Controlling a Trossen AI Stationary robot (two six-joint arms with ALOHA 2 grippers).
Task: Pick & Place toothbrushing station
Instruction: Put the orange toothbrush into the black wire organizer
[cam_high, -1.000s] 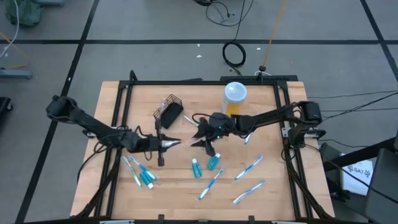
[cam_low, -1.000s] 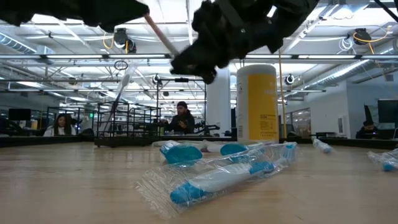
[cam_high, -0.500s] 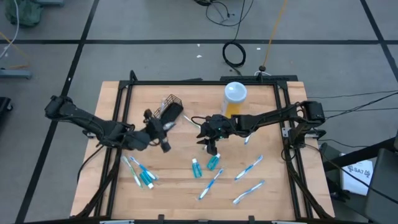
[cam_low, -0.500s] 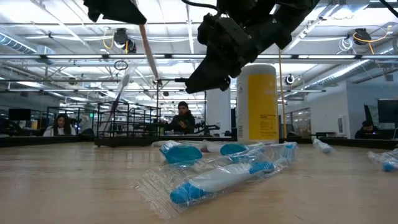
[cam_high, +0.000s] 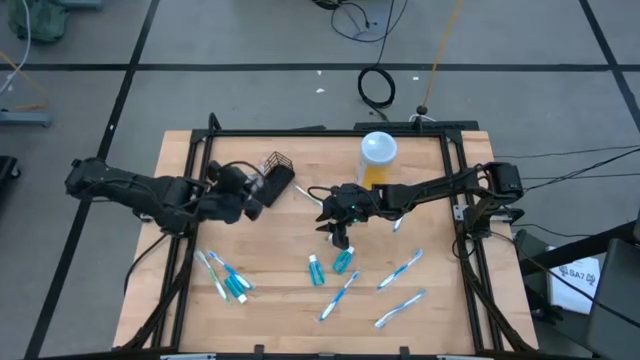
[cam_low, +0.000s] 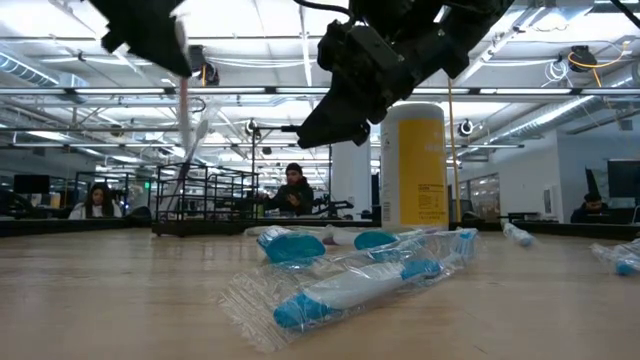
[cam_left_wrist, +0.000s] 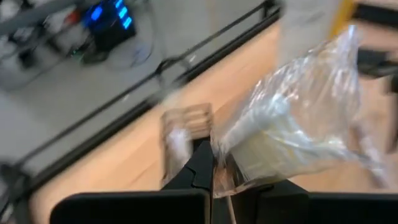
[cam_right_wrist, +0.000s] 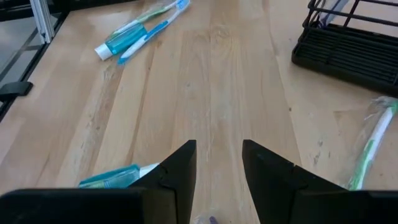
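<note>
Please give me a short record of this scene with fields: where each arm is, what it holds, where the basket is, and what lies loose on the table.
left gripper: beside the basket, fingers shut on a wrapped toothbrush
right gripper: mid-table, fingers open, empty
basket: black wire mesh, rear left part of the table
yellow canister: rear centre, upright
loose toothbrushes: several near the front
teal tubes: front centre

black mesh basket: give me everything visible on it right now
The black wire-mesh basket is small, rectangular and open-topped, its thin-wire walls rising from a finer mesh floor. It sits askew to the edges of the wooden table, toward the back left. The left gripper, shut on a wrapped toothbrush, hovers beside it. Contents can't be made out.
</note>
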